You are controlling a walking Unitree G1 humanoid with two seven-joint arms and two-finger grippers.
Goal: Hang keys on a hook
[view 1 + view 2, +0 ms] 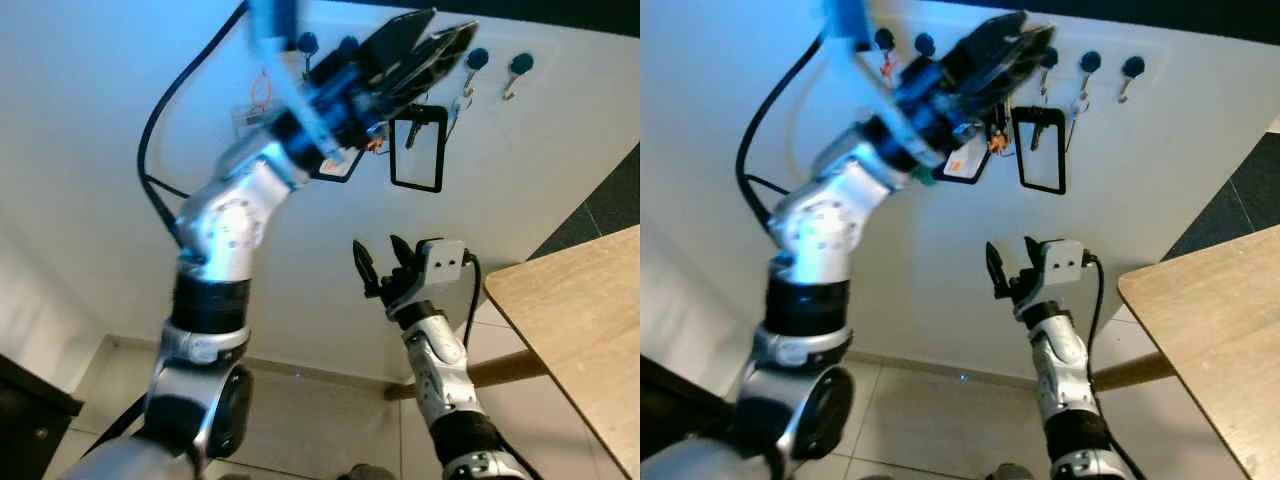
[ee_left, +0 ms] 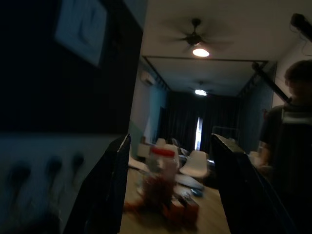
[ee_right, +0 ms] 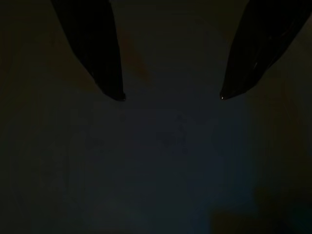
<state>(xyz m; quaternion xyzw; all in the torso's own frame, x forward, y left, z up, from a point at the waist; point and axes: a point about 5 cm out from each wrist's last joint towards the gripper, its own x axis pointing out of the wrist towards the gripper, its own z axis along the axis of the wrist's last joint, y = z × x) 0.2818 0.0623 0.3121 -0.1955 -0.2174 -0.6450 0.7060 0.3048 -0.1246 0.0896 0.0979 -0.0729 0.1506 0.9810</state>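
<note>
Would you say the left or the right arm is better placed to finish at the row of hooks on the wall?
Left, probably. The left gripper is raised at the wall hooks, by the hanging keys. The right gripper is open and sits well below the hooks, beside the wooden table.

Five round dark-blue wall hooks show along the white wall. Two silver keys hang from them. One black rectangular lanyard loop hangs there. One light wooden table stands nearby.
</note>
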